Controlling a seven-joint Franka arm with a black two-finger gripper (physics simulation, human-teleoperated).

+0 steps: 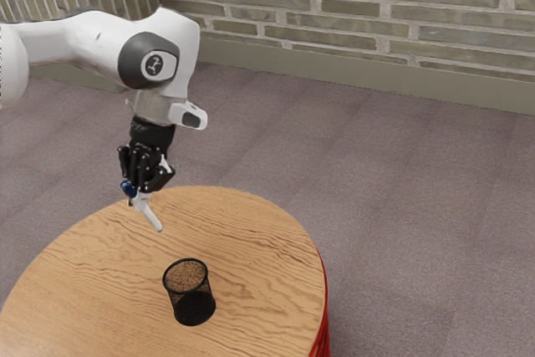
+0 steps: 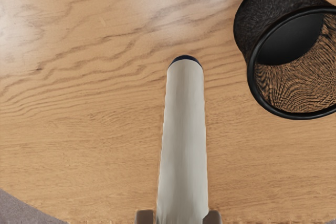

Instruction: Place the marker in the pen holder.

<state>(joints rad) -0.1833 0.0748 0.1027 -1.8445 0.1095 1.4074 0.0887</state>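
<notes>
Over table [image 1: 261, 244], end effector [image 1: 144, 189] closed on marker [image 2: 184, 140]

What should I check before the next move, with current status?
1. Grip: ok, the gripper has the marker between its two fingers.
2. Holder stance: ok, the pen holder stands upright on the table.
3. Holder opening: ok, faces up, nothing seen sticking out.
4. Marker over opening: not ok, it is off to one side.
5. Marker vertical: not ok, it slants in the exterior view.
6. Marker's lower end above rim height: ok, it is higher than the rim.
</notes>
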